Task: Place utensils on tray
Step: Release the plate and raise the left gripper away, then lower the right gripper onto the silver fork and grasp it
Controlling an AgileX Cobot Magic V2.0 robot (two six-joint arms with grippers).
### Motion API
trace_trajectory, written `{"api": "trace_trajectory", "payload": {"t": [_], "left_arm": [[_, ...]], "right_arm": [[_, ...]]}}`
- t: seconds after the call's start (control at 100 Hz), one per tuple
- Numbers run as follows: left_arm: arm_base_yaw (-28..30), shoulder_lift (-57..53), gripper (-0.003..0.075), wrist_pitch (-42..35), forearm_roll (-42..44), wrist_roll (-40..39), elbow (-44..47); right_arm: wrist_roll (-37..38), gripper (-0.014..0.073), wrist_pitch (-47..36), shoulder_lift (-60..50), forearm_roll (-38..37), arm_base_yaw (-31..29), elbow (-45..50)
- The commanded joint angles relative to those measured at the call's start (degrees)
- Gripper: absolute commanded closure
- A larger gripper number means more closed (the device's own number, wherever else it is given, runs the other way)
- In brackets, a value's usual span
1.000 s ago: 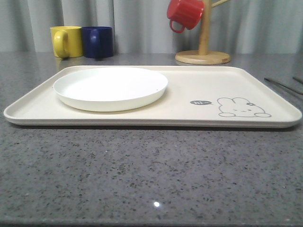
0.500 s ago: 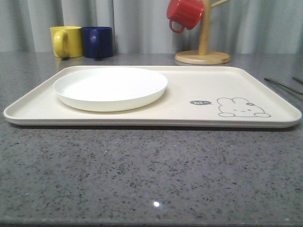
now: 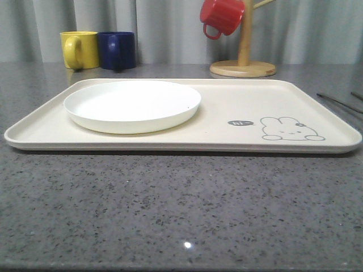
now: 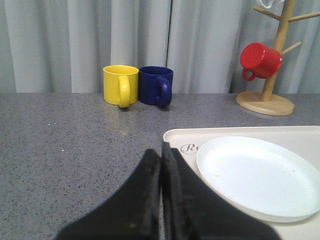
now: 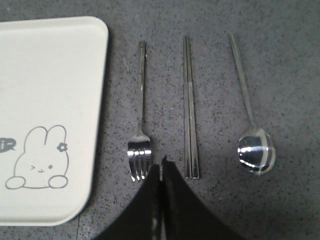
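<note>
In the right wrist view three silver utensils lie side by side on the grey counter beside the tray (image 5: pixel 50 75): a fork (image 5: pixel 140 130), a pair of chopsticks (image 5: pixel 190 110) and a spoon (image 5: pixel 252 140). My right gripper (image 5: pixel 161 167) hovers shut above the gap between the fork's tines and the chopsticks, holding nothing. The cream tray (image 3: pixel 238 102) with its rabbit drawing carries a round white plate (image 3: pixel 132 105). My left gripper (image 4: pixel 161 152) is shut and empty by the tray's corner (image 4: pixel 175 137). Thin utensil ends (image 3: pixel 337 102) show at the far right of the front view.
A yellow mug (image 3: pixel 79 49) and a dark blue mug (image 3: pixel 117 50) stand at the back left. A wooden mug tree (image 3: pixel 243 62) with a red mug (image 3: pixel 221 16) stands at the back. Bare grey counter (image 3: pixel 170 215) stretches in front of the tray.
</note>
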Motion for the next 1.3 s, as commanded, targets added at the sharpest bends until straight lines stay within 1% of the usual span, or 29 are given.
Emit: {"api": "trace_trajectory", "payload": {"t": [0.0,0.05,0.12,0.19,0.31,0.43,0.54,0.68,0.85,0.97,1.09,1.29], "left_arm": [[-0.22,0.45,0.0738,-4.30,-0.20,-0.30,-1.47],[-0.22,0.45,0.0738,-4.30,-0.20,-0.30,-1.47],[-0.22,0.45,0.0738,-4.30,-0.20,-0.30,-1.47],[-0.22,0.45,0.0738,-4.30,-0.20,-0.30,-1.47],[-0.22,0.45,0.0738,-4.30,-0.20,-0.30,-1.47],[-0.22,0.45,0.0738,-4.30,-0.20,-0.30,-1.47],[-0.22,0.45,0.0738,-4.30,-0.20,-0.30,-1.47],[-0.22,0.45,0.0738,-4.30,-0.20,-0.30,-1.47],[-0.22,0.45,0.0738,-4.30,-0.20,-0.30,-1.47],[-0.22,0.45,0.0738,-4.30,-0.20,-0.30,-1.47],[-0.22,0.45,0.0738,-4.30,-0.20,-0.30,-1.47],[-0.22,0.45,0.0738,-4.30,-0.20,-0.30,-1.47]], "right_arm": [[-0.50,0.0501,-1.24,1.96,0.28,0.08,-2.07],[-0.50,0.0390,-0.20,2.86,0.28,0.08,-2.07],[-0.50,0.0266,0.99,3.52,0.46,0.08,-2.07],[-0.50,0.0205,1.85,3.70,0.89,0.08,-2.07],[-0.97,0.0225,4.05,4.62,1.28,0.08,-3.55],[-2.50,0.0231,8.94,9.16,1.55,0.08,-9.00],[-2.53,0.0231,11.09,14.86,1.83,0.08,-14.71],[-2.64,0.0231,12.14,21.78,2.25,0.38,-20.19],[-3.69,0.0231,12.14,29.08,2.25,2.99,-25.13],[-4.16,0.0231,12.78,33.87,2.20,3.54,-28.45],[-4.16,0.0231,13.12,37.80,2.08,3.54,-30.22],[-4.23,0.0234,13.00,42.18,1.91,3.54,-30.25]]}}
